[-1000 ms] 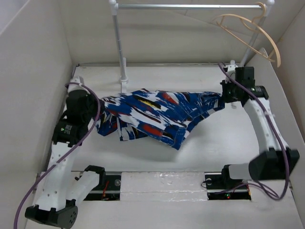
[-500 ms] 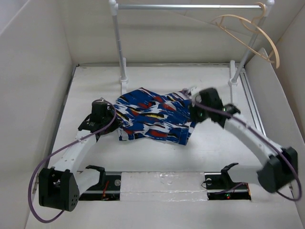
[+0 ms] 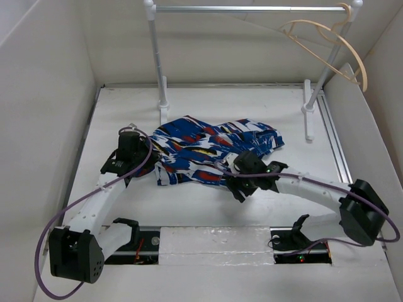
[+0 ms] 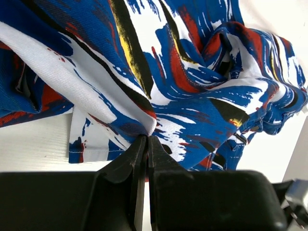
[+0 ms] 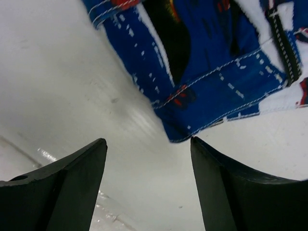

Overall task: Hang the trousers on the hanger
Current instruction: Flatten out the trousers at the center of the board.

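Observation:
The trousers (image 3: 208,151) lie bunched in a blue, streaked heap at mid-table. My left gripper (image 3: 150,160) is at the heap's left edge. In the left wrist view it (image 4: 147,137) is shut, with a fold of the trousers (image 4: 192,82) drawn in between its tips. My right gripper (image 3: 238,191) hovers at the heap's front right corner. In the right wrist view it (image 5: 147,144) is open with only bare table between its fingers, and a stitched hem corner of the trousers (image 5: 207,72) lies just beyond. The pale wooden hanger (image 3: 327,44) hangs at the rail's right end, far from both grippers.
A grey metal rail (image 3: 252,9) spans the back on white posts, one at the left (image 3: 157,63) and one at the right (image 3: 308,116). A track (image 3: 334,138) runs along the right side. White walls enclose the table on the left and the right.
My right gripper opened and let go of the trousers, then swung from the back right to the heap's front. The stretched cloth collapsed into a heap. The left arm moved inward, still shut.

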`<control>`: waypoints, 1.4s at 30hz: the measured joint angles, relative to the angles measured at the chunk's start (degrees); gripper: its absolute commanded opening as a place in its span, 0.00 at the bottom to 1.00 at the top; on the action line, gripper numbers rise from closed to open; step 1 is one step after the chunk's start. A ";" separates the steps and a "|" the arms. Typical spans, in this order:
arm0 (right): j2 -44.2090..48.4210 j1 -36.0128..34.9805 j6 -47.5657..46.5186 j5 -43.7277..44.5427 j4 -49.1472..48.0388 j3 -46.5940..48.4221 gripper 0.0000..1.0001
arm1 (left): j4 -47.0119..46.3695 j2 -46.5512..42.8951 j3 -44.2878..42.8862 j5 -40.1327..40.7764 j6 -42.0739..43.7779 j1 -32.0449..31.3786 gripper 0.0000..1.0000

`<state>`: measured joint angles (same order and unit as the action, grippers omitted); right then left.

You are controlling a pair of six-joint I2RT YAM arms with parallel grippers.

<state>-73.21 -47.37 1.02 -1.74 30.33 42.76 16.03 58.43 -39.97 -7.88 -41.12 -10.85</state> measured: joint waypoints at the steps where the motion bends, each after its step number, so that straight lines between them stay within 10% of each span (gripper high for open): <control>1: -1.90 -0.13 -0.59 1.51 0.07 1.05 0.75 | 0.04 -0.15 -0.13 0.00 0.00 0.00 0.00; 5: -7.02 -0.35 -1.25 7.17 -1.14 4.22 0.61 | 0.07 -0.90 -0.35 -0.02 0.04 0.00 0.00; 10: -11.72 -0.09 1.09 11.85 -1.14 4.72 0.00 | 0.04 -1.16 -0.33 -0.63 0.17 0.00 0.00; 20: 21.84 22.47 10.29 13.27 6.49 -0.04 0.00 | -0.28 -2.12 0.83 -8.15 0.68 -0.28 0.00; 24: 33.09 35.15 10.12 13.66 11.02 3.26 0.00 | -1.22 -5.01 2.69 -14.95 1.38 -0.35 0.65; 27: 33.68 42.56 9.68 16.11 14.82 4.48 0.00 | 0.15 -6.25 2.69 -17.33 3.61 0.02 0.86; 30: 33.77 47.28 9.29 16.59 18.23 4.48 0.02 | 5.57 -7.67 0.57 -14.53 6.27 -0.02 0.85; 34: 34.58 50.95 7.98 17.46 19.56 5.33 0.74 | 11.15 -10.14 -3.41 -4.48 6.05 0.02 0.83; 42: 24.30 47.08 -5.40 7.15 16.90 17.86 0.68 | 22.69 -12.00 -2.51 7.39 -5.99 2.58 0.84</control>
<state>-48.90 -0.30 -4.38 5.41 47.22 60.62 38.72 46.44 -42.48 -0.49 -47.11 -8.27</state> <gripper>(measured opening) 0.715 0.855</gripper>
